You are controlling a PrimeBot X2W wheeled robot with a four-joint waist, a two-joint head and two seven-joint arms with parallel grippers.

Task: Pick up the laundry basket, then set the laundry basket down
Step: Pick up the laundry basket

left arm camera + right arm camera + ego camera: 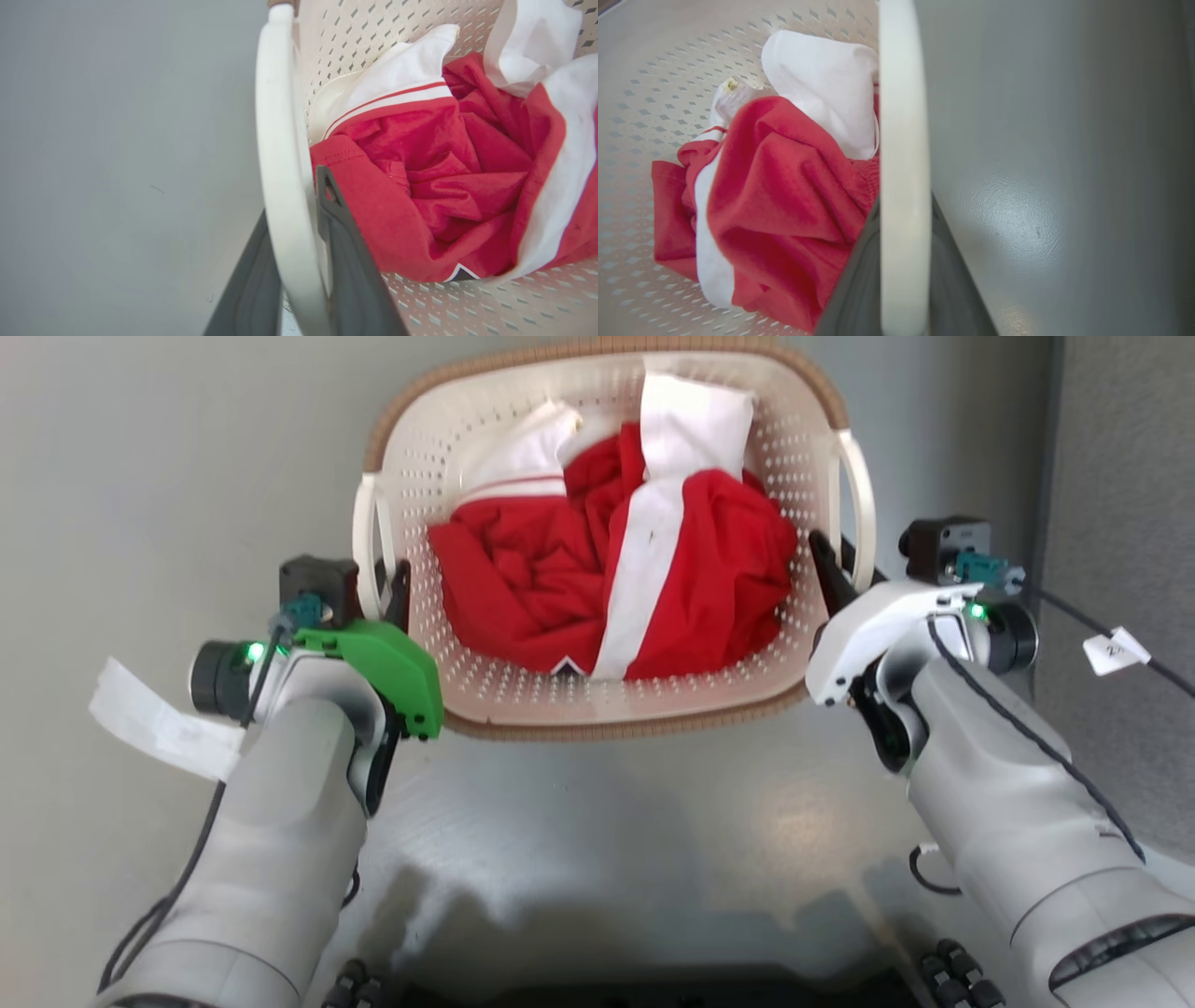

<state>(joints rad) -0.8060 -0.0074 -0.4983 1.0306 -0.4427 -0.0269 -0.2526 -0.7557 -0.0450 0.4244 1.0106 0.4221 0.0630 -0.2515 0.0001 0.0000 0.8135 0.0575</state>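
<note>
Bare grey floor (597, 821) is left open before the laundry basket (495, 695) and on both sides. Its inside is crowded by red and white clothes (523, 579); a darker panel (1120, 476) is met at right.

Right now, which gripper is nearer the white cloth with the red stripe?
Left. The left gripper grips the basket by its left handle, right beside the striped white cloth; the right gripper grips the opposite handle, across the red clothes from it.
</note>
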